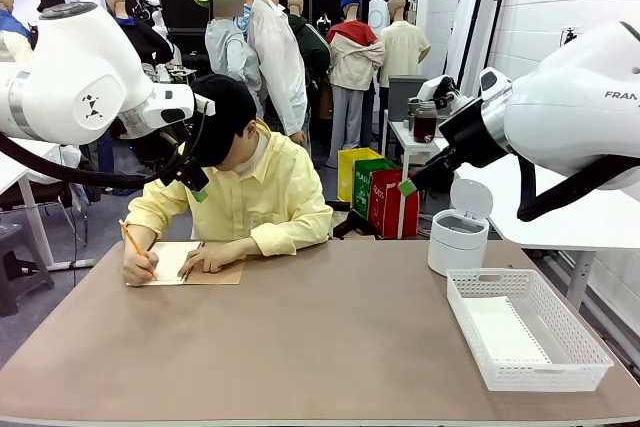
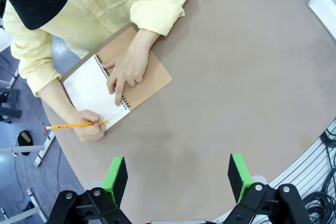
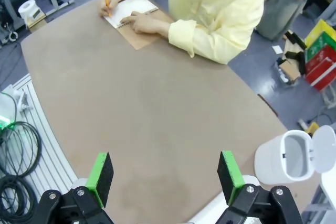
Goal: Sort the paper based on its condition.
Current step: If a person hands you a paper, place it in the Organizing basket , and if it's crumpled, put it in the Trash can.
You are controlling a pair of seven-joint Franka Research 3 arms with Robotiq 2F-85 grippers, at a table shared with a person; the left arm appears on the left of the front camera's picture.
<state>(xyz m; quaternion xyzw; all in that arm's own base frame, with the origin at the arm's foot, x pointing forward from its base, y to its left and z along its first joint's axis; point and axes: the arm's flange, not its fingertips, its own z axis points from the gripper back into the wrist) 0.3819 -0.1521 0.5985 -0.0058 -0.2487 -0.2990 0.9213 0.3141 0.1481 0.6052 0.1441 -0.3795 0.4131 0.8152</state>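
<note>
Paper: one plain white sheet [image 1: 505,332], as far as can be told, is lying flat inside a white mesh basket [image 1: 560,372] at the table's [image 1: 300,347] right end, on the robot's side. Its long axis is running w/ the basket's long side, far edge to near edge, slanting a little toward the robot's right as it comes nearer. Its condition is too small to judge.

L claw [image 2: 177,176]: hanging above bare tabletop, green pads [image 2: 115,178] spread wide apart, released, gripping nothing & touching nothing.

R claw [image 3: 165,176]: likewise hanging over bare tabletop, pads [image 3: 230,174] standing wide apart, released, nothing between them. A white bin [image 3: 286,161] w/ its flip lid up is standing just beside the table's edge, to the claw's picture-right in the R wrist view.

Across the table a person in a yellow shirt & black cap is leaning over a spiral notebook [image 2: 152,72] w/ a tan cover, opened to a white page. One hand [image 2: 89,129] is holding an orange pencil [image 2: 76,125], tip on the page; the other hand [image 2: 126,69] is pressing flat across the spiral binding. Notebook is sitting at the far left part of the table, well apart from the basket & from both claws.
</note>
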